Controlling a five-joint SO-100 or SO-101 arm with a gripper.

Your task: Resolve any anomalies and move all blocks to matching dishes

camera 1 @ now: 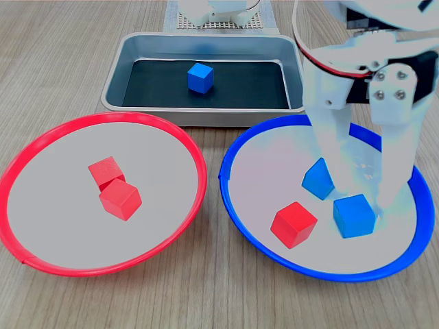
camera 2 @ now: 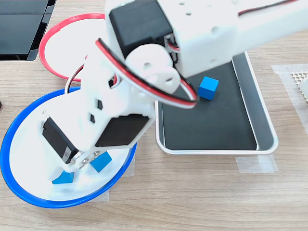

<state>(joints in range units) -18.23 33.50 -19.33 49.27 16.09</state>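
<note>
Because the blue cubes belong in the blue dish [camera 1: 236, 154], the arm reaches over that dish from the tray side, its gripper [camera 1: 363, 195] pointing down into the dish's near right part as the first exterior view shows it. The jaws are spread, one finger on each side of a blue cube [camera 1: 354, 215] that sits on the dish floor; I judge it just set down, since neither finger seems to press it, though the blur leaves that unsure. A second blue cube [camera 1: 317, 179] lies just beside it toward the dish's centre, partly behind one finger. The red cube [camera 1: 293, 224] near the front rim of the same dish is the anomaly, since it matches the red dish [camera 1: 41, 147], where two red cubes [camera 1: 113, 186] touch near the middle. One blue cube [camera 1: 200, 77] is left in the tray [camera 1: 206, 115], near its far edge in the first exterior view. In the second exterior view the arm is bent steeply over the blue dish and hides most of its floor and part of the red dish; only two blue cubes peek out below the wrist.
</note>
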